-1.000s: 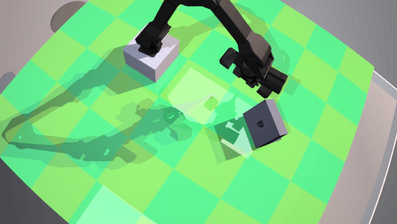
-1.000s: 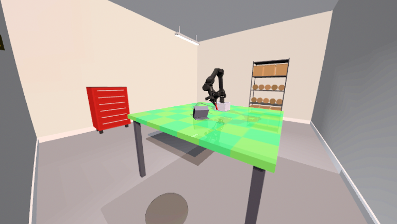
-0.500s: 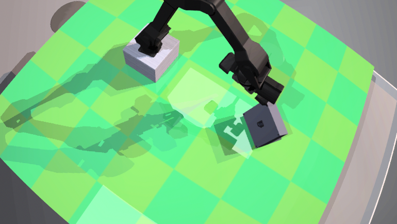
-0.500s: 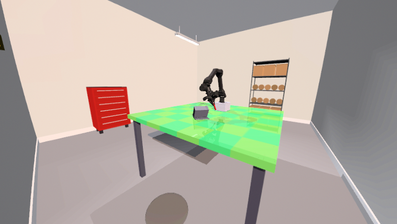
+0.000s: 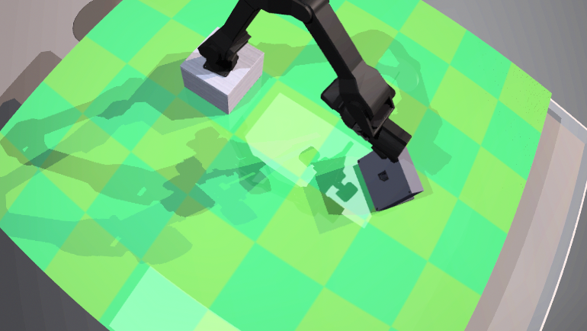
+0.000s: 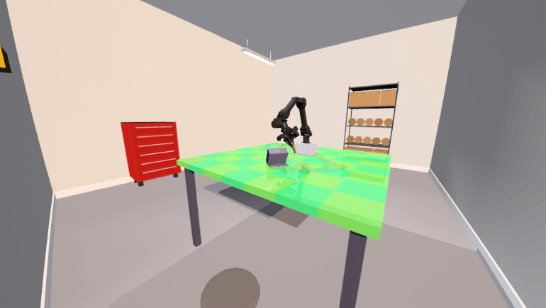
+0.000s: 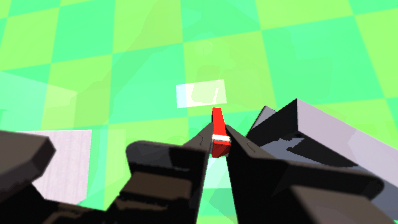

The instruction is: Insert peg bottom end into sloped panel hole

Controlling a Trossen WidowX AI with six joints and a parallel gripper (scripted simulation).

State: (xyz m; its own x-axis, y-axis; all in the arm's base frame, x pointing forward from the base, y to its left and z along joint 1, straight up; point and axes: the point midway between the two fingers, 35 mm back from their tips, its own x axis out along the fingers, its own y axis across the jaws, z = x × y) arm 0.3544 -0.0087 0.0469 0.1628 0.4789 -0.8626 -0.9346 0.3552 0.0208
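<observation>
My gripper [image 6: 292, 143] [image 7: 218, 127] is shut on the red peg [image 6: 294, 148] [image 7: 218, 119], which has a white band. The peg is tilted, its free end pointing down, in the air beside the panel block in the exterior view. The dark grey panel block [image 5: 380, 193] [image 6: 276, 157] stands on the table; it also shows at the right of the wrist view [image 7: 345, 131]. Its sloped face has one small dark hole [image 5: 383, 175], empty. In the top view the arm's gripper body overlaps the block's upper edge and hides the fingertips and peg.
The arm's base stands on a pale block [image 5: 222, 80] [image 6: 306, 148] [image 7: 67, 165]. The checkered green table [image 5: 287, 263] [image 6: 237, 172] carries shadows and bright reflections. A red drawer cabinet [image 6: 154, 150] and a shelf rack [image 6: 372, 108] stand beyond the table.
</observation>
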